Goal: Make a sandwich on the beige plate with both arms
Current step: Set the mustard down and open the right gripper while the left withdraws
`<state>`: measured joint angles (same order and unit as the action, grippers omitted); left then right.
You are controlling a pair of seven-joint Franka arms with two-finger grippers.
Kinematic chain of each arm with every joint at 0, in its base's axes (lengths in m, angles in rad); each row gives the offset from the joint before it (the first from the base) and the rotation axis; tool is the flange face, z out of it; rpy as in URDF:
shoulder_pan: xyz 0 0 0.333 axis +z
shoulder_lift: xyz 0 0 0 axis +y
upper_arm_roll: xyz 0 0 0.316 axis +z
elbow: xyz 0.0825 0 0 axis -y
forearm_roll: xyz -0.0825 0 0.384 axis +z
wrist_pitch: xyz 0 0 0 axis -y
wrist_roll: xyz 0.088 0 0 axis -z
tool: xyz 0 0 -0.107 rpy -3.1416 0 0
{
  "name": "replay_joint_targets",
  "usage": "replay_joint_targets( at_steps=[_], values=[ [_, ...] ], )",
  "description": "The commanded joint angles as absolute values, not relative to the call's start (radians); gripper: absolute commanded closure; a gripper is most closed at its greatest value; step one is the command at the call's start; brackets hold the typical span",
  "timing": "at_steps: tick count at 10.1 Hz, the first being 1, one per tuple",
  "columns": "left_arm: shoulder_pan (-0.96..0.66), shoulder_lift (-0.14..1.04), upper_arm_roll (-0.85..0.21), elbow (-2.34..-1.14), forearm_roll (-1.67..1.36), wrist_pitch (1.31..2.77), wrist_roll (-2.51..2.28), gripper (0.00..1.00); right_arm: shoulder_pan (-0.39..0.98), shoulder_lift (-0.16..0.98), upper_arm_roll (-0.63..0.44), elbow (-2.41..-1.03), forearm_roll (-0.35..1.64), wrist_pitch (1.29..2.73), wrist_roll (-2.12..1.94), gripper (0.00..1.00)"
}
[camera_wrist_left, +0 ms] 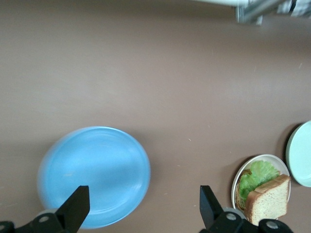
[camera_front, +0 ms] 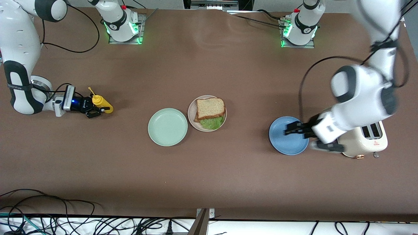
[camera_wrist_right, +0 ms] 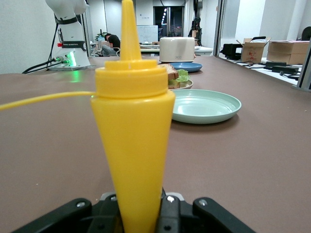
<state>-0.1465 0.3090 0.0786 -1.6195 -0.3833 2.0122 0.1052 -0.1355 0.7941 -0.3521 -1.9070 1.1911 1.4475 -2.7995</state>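
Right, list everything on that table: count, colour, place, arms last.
sandwich: one, tan bread with green lettuce, on the beige plate.
beige plate: one, mid-table, beside the green plate.
green plate: one, mint, toward the right arm's end of the beige plate.
blue plate: one, beside the toaster.
toaster: one, cream, toward the left arm's end.
mustard bottle: one, yellow, upright, toward the right arm's end.
left gripper: black, jaws open, over the blue plate.
right gripper: black, jaws shut on the mustard bottle.
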Motion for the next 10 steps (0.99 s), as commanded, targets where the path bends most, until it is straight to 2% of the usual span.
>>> replay_joint_targets(
  at_steps=[1, 2, 3, 4, 5, 6, 7, 8, 10],
  values=[
    [-0.071, 0.142, 0.066, -1.675, -0.312, 1.875, 0.117, 0.0, -0.164, 0.798, -0.341, -1.925, 1.209, 1.439, -3.013, 1.0],
    [-0.051, 0.091, 0.066, -1.671, -0.205, 1.818, 0.115, 0.0, -0.166, 0.798, -0.339, -1.925, 1.207, 1.436, -3.013, 0.93],
    [-0.048, 0.043, 0.071, -1.669, -0.099, 1.759, 0.112, 0.0, -0.166, 0.796, -0.339, -1.925, 1.207, 1.436, -3.005, 0.5],
    [-0.046, -0.004, 0.083, -1.642, -0.031, 1.665, 0.112, 0.0, -0.166, 0.795, -0.339, -1.925, 1.207, 1.434, -3.002, 0.4],
    [-0.025, -0.023, 0.077, -1.59, -0.002, 1.573, 0.112, 0.0, -0.166, 0.793, -0.339, -1.924, 1.207, 1.433, -2.999, 0.1],
    [-0.02, -0.026, 0.074, -1.538, 0.032, 1.495, 0.112, 0.0, -0.167, 0.793, -0.339, -1.924, 1.207, 1.433, -2.997, 0.03],
    [-0.02, -0.031, 0.077, -1.513, 0.046, 1.435, 0.109, 0.0, -0.172, 0.793, -0.339, -1.922, 1.206, 1.433, -2.999, 0.0],
    [-0.015, -0.052, 0.083, -1.513, 0.046, 1.367, 0.107, 0.0, -0.185, 0.789, -0.339, -1.921, 1.198, 1.43, -2.999, 0.0],
    [-0.015, -0.063, 0.077, -1.514, 0.04, 1.354, 0.1, 0.0, -0.21, 0.784, -0.345, -1.917, 1.16, 1.42, -2.999, 0.0]
  ],
)
